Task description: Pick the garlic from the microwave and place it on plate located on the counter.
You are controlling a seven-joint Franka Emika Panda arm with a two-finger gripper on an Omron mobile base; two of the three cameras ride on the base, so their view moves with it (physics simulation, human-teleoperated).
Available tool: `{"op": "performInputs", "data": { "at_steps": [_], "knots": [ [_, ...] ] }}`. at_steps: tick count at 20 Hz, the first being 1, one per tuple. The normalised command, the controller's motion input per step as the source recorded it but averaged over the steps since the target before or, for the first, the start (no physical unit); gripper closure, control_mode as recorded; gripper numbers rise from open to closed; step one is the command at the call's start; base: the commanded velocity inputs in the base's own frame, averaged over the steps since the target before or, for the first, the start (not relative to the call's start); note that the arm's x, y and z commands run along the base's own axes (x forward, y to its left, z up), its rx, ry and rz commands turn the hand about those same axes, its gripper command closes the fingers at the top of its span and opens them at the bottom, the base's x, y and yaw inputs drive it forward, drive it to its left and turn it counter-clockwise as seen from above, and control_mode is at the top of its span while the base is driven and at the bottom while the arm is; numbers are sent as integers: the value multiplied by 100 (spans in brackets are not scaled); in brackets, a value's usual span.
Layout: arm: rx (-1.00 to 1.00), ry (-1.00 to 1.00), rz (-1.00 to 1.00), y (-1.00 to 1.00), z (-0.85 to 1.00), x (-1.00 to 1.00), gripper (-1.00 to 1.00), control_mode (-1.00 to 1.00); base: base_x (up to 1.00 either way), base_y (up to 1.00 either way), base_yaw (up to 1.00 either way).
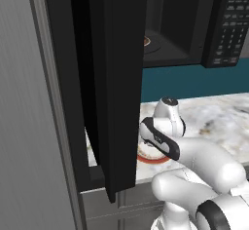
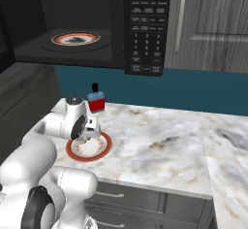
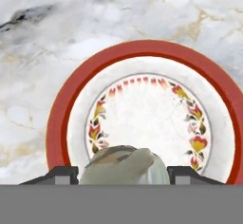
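Garlic (image 3: 124,167) sits clamped btwn the pincer (image 3: 123,173) tips, w/ pincer closed on it, right above the plate (image 3: 61,109). Plate lies on the counter (image 2: 160,145), near its front edge. Blue-red bottle (image 2: 96,98) stands just behind plate. Microwave (image 2: 145,34) hangs above plate, door (image 1: 114,78) swung open.
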Motion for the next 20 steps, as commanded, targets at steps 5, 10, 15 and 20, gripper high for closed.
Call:
{"op": "performInputs", "data": {
  "at_steps": [5, 10, 15, 20],
  "knots": [
    [-1, 0, 0, 0, -40, 22, 100, -100, 0, 0, 0],
    [0, 0, 0, 0, -18, 7, 100, -100, 0, 0, 0],
    [0, 0, 0, 0, -2, 1, 100, -100, 0, 0, 0],
    [0, 0, 0, 0, 0, 0, -100, -100, 0, 0, 0]
  ]
}}
